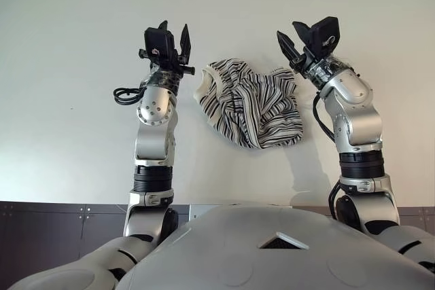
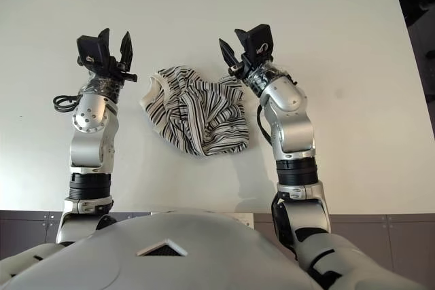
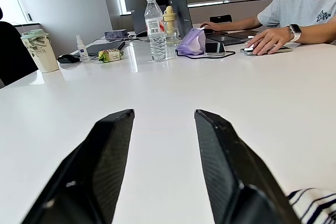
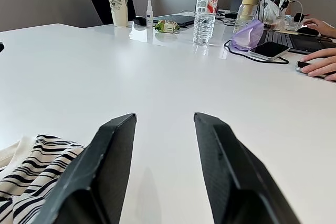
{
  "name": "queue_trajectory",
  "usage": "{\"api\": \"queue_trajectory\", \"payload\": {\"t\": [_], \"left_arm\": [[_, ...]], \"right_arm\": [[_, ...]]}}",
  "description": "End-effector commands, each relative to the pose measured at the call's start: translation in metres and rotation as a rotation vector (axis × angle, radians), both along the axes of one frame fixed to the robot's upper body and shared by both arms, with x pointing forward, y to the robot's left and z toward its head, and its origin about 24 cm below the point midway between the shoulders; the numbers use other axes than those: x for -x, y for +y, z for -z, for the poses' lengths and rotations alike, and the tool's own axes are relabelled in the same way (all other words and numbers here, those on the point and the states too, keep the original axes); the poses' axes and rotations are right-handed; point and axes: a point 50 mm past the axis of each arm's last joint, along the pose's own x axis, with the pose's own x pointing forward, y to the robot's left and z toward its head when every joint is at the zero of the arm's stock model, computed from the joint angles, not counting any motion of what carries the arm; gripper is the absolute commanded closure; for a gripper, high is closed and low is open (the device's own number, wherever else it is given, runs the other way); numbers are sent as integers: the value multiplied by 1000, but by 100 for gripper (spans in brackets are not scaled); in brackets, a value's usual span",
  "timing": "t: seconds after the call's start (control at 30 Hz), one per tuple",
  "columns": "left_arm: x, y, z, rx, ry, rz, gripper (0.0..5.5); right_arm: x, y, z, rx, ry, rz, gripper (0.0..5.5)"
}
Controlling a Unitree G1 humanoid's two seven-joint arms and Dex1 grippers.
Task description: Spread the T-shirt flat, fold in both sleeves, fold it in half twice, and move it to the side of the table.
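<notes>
A black-and-white striped T-shirt (image 1: 250, 103) lies crumpled in a heap on the white table (image 1: 81, 39), between my two arms. My left gripper (image 1: 174, 39) stands open just left of the heap, clear of the cloth. My right gripper (image 1: 291, 40) is open too, at the heap's upper right corner, close to the fabric but holding nothing. In the left wrist view the open fingers (image 3: 110, 150) frame bare table, with a striped edge (image 3: 314, 203) beside them. The right wrist view shows its open fingers (image 4: 113, 150) and the striped cloth (image 4: 37, 166) alongside.
The far end of the table holds a water bottle (image 3: 155, 27), a cup (image 3: 40, 50), a laptop (image 3: 184, 8), a purple pouch (image 3: 191, 41) and phones. A person's hand (image 3: 270, 39) rests there. Wide bare tabletop surrounds the shirt.
</notes>
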Motion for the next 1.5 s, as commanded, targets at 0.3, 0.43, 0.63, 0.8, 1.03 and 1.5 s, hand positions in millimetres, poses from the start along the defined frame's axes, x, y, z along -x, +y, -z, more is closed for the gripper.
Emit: {"api": "queue_trajectory", "payload": {"t": [0.3,0.43,0.63,0.8,1.03,1.5], "left_arm": [[0,0,-1,-10,14,0,338],[-1,3,-2,-9,11,-8,338],[3,8,5,1,6,-60,338],[7,6,11,-17,6,-73,338],[22,-17,0,-145,62,346,338],[84,-25,38,-549,335,1025,338]], "right_arm": [[8,6,4,4,26,-18,348],[7,3,4,8,27,-16,348],[1,-7,-2,-49,-49,184,348],[13,-4,12,-62,-66,336,348],[2,10,2,83,-32,-60,348],[89,-51,57,520,422,-816,348]]}}
